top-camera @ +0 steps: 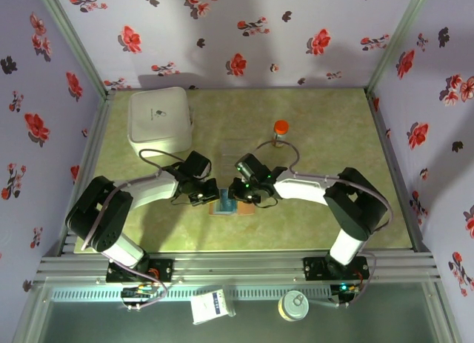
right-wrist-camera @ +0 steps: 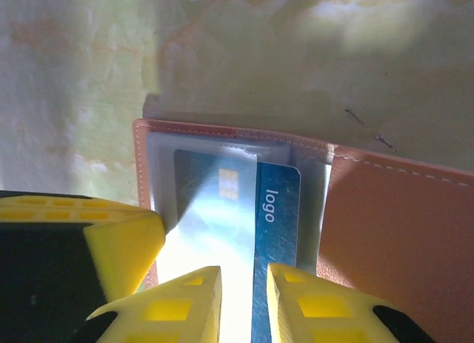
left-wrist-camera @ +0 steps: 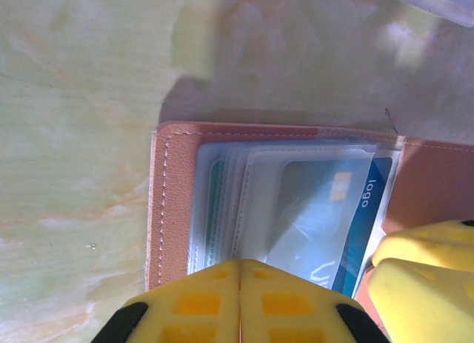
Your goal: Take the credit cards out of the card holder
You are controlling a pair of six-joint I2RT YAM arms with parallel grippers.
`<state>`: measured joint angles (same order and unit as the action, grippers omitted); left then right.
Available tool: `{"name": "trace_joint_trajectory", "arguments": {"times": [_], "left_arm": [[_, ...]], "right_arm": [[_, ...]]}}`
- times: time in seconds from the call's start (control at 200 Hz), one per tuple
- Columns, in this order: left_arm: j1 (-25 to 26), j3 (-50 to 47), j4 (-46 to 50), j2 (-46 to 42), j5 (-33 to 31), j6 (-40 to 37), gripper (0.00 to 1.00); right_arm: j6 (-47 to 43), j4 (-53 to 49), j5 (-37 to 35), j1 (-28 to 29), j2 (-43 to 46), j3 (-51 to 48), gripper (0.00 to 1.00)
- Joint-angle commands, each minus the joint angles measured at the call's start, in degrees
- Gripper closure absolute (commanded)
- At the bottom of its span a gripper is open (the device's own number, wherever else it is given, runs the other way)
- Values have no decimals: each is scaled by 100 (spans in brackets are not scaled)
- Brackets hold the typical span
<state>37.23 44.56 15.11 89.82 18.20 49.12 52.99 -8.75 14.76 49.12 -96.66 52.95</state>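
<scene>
Card holder [right-wrist-camera: 400, 232] open, one blue credit card [right-wrist-camera: 278, 210] showing; left tool [left-wrist-camera: 239, 272] shut empty, right tool [right-wrist-camera: 244, 280] slightly parted over it.

Left arm [top-camera: 122, 210] and right arm [top-camera: 344, 202]: white rounded link shells, black joint housings. Black base brackets, left base [top-camera: 139, 271] and right base [top-camera: 337, 269], at the bottom of the frame. A thin grey cable [top-camera: 152, 151] loops over each forearm. Loose wire bundle at left base. Green LEDs glow at the right wrist, mid-frame, and near both bases. Left gripper [left-wrist-camera: 239, 302] and right gripper [right-wrist-camera: 244, 306]: yellow moulded fingers with rectangular recessed pockets and black corners along the lower frame edge.
</scene>
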Motion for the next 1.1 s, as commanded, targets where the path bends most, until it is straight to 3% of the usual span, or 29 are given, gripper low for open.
{"name": "trace_joint_trajectory", "arguments": {"times": [0.0, 0.535, 1.095], "left_arm": [[-40, -64, 91, -103, -42, 39, 94], [96, 303, 97, -4, 272, 57, 94], [127, 134, 215, 364, -27, -16, 96]], "right_arm": [[-60, -179, -167, -27, 259, -74, 76], [122, 130, -97, -62, 146, -201, 75], [274, 1160, 387, -317, 5, -872, 80]]}}
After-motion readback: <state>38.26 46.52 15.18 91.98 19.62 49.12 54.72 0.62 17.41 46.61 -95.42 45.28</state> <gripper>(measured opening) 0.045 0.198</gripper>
